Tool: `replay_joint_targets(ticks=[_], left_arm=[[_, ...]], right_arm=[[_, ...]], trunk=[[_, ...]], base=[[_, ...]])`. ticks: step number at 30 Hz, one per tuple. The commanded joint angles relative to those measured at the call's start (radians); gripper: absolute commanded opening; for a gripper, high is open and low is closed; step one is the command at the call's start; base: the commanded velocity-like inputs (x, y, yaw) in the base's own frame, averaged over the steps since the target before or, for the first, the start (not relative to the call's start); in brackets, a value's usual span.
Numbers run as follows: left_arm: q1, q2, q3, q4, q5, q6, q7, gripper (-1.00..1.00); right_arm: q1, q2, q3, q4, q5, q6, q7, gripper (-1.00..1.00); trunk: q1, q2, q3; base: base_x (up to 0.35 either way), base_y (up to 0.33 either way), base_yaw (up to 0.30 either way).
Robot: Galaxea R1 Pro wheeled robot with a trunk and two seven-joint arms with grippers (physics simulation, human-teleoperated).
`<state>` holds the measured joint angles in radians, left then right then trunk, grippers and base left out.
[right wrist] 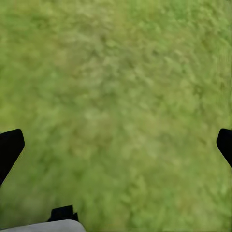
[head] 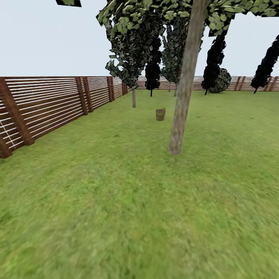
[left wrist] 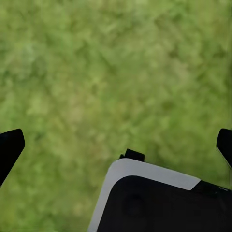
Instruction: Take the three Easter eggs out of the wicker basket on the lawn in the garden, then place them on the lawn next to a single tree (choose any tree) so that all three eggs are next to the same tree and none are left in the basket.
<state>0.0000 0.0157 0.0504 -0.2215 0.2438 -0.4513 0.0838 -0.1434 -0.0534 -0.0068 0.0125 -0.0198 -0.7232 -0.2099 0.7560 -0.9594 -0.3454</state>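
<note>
The wicker basket (head: 160,114) stands small and far off on the lawn (head: 128,201), just left of the tree (head: 183,89), whose thick pale trunk leans slightly. Its inside is too distant to make out, so the Easter eggs are hidden from me. My left gripper (left wrist: 118,145) hangs open over bare grass, its dark fingertips (left wrist: 9,150) spread wide with nothing between them. My right gripper (right wrist: 118,145) is open the same way above grass, one fingertip (right wrist: 10,147) at each side of its view.
A brown slatted fence (head: 50,104) runs along the left and across the back of the garden. A thin-trunked tree (head: 133,73) and several dark-leaved trees (head: 215,62) stand beyond the basket. Part of my white and black base (left wrist: 159,200) sits below the left gripper.
</note>
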Motion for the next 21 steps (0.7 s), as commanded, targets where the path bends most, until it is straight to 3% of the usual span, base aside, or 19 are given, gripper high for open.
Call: replay_joint_targets(ticks=[1,21], left_arm=[[0.000,-0.001,0.004,-0.001,-0.003,-0.002,0.001,1.00],[0.000,0.001,0.005,-0.002,-0.001,-0.002,0.004,1.00]], right_arm=[[-0.001,0.000,0.000,0.001,-0.002,-0.004,0.000,1.00],[-0.001,0.000,-0.001,0.002,-0.002,-0.004,0.000,1.00]], trunk=[[0.001,-0.001,-0.001],[0.001,-0.001,-0.001]], base=[[0.324,0.000,0.000],[0.325,0.000,0.000]])
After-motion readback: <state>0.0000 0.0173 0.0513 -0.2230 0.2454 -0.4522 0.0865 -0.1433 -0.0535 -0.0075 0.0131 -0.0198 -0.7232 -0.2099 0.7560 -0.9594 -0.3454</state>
